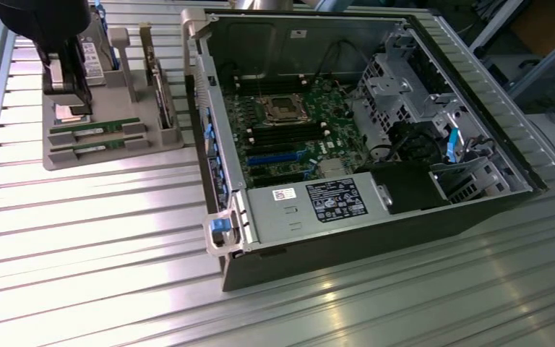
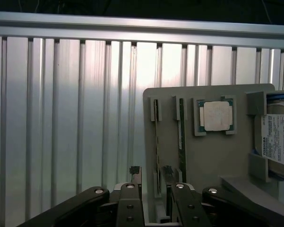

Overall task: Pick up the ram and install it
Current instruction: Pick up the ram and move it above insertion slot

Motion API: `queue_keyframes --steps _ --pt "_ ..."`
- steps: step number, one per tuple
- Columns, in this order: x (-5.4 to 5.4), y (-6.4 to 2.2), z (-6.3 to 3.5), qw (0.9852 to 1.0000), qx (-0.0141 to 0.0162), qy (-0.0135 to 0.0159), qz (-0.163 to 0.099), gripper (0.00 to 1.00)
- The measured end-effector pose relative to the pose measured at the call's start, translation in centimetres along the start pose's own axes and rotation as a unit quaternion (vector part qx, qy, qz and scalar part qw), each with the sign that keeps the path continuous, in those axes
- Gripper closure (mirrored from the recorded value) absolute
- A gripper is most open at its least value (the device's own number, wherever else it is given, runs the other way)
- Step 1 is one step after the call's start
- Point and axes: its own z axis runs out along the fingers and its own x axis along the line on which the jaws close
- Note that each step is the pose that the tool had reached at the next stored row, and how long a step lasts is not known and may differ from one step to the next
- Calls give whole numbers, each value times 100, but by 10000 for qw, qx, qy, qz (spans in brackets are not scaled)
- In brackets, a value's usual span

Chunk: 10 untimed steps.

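Note:
Two ram sticks stand on edge in slots of a grey tray. In the exterior view they are the thin green strips, one ram nearer the processor chip and the other ram beside it. My gripper hangs above the tray's far end, open and holding nothing. In the wrist view the gripper has its fingertips spread on either side of the line of the outer ram. The inner ram lies just outside them.
The tray also carries a square silver processor chip, a labelled hard drive and an upright card. The open computer case lies at the exterior view's right, motherboard exposed. Ribbed aluminium table all around.

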Motion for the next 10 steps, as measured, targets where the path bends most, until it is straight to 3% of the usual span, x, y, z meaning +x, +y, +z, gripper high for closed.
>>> queue_keyframes --steps 10 --pt "1 -2 40 10000 0 0 -2 70"
